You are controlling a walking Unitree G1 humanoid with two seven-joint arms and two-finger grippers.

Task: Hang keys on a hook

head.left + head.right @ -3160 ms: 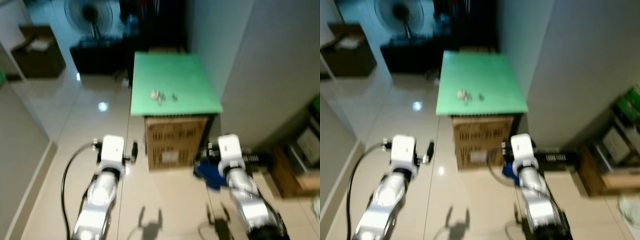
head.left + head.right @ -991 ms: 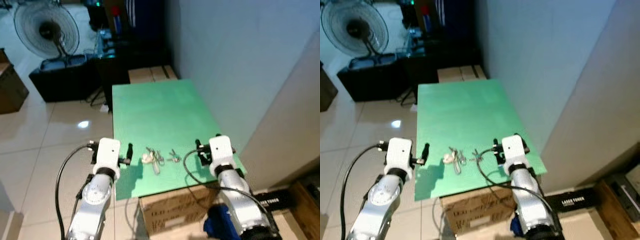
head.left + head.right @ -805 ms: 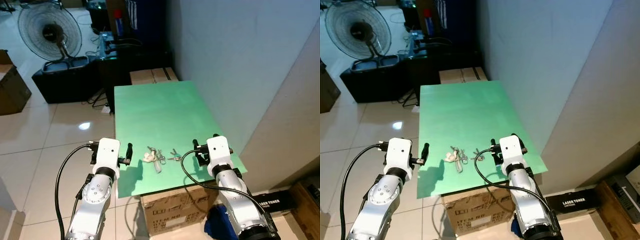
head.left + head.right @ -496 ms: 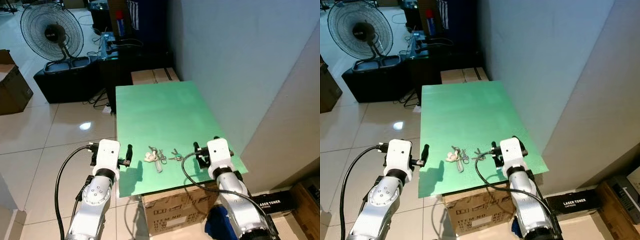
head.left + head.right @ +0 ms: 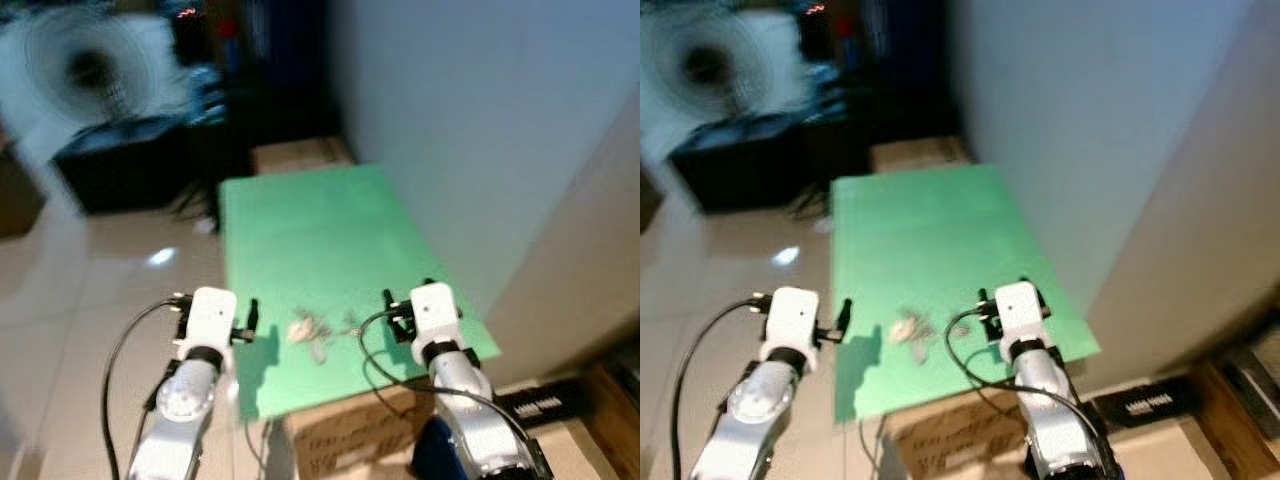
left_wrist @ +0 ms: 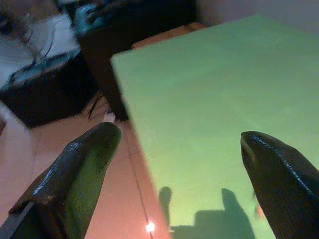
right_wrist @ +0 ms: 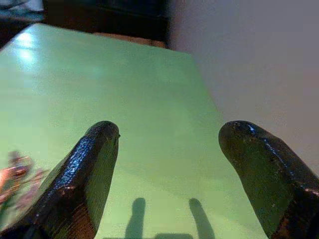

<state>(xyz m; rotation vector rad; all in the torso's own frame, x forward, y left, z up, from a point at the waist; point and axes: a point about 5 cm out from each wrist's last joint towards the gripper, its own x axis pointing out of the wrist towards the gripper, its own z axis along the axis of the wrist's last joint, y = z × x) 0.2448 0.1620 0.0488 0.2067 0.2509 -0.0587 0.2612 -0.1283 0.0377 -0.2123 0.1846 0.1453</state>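
A small bunch of keys (image 5: 312,330) lies on the green tabletop (image 5: 310,230) near its front edge, blurred in the eye views. My left gripper (image 6: 179,139) hovers open over the table's front left edge, to the left of the keys. On the keys' other side my right gripper (image 7: 169,132) is open above the front right part of the table. A blurred bit of the keys (image 7: 15,174) appears beside the right gripper's finger (image 7: 89,174). Nothing is held between the fingers of either gripper.
A grey wall (image 5: 480,120) runs close along the table's right side. A cardboard box (image 5: 340,440) sits under the table and a black box (image 5: 540,405) lies on the floor at right. A fan (image 5: 90,70) and dark furniture (image 5: 200,140) stand behind on the tiled floor.
Since the earliest frames the camera has come up close to the table. In the last half second the picture has shifted slightly and blurred; the keys and both grippers keep their places.
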